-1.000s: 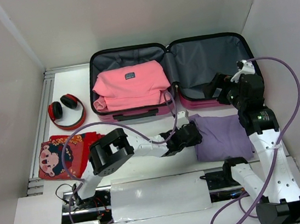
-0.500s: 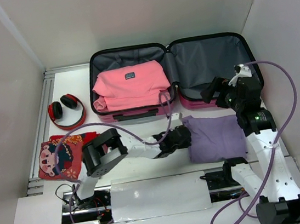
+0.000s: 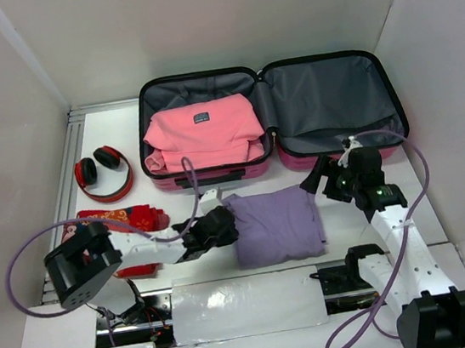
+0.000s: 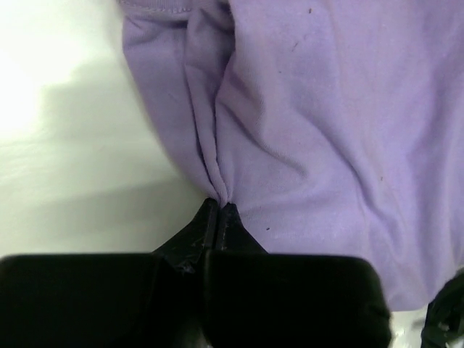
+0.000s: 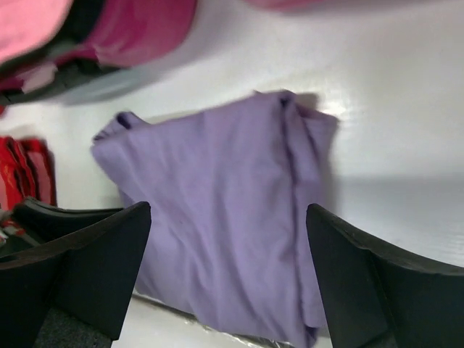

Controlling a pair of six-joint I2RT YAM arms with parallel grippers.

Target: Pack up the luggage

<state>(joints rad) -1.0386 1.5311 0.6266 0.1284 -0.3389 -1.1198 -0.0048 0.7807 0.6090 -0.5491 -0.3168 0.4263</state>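
Observation:
The luggage (image 3: 325,97) lies open at the back of the table, its right half bare grey lining. Its left half holds a folded pink garment (image 3: 201,133). In front of it a folded purple garment (image 3: 275,224) lies on the table. My left gripper (image 3: 226,224) is shut on this garment's left edge, and the wrist view shows the cloth (image 4: 326,123) pinched into a fold at the tips (image 4: 219,206). My right gripper (image 3: 323,181) hangs open just past the garment's right edge, and in its own view the purple cloth (image 5: 217,232) lies below the spread jaws (image 5: 228,210).
Red headphones (image 3: 102,174) lie at the left. Below them is a red printed pouch (image 3: 123,218), partly behind my left arm. White walls close in the table on three sides. A foil-covered strip (image 3: 245,305) runs along the near edge.
My left gripper closed on the purple garment and dragged it leftward across the table. My right arm came forward from the luggage toward the garment.

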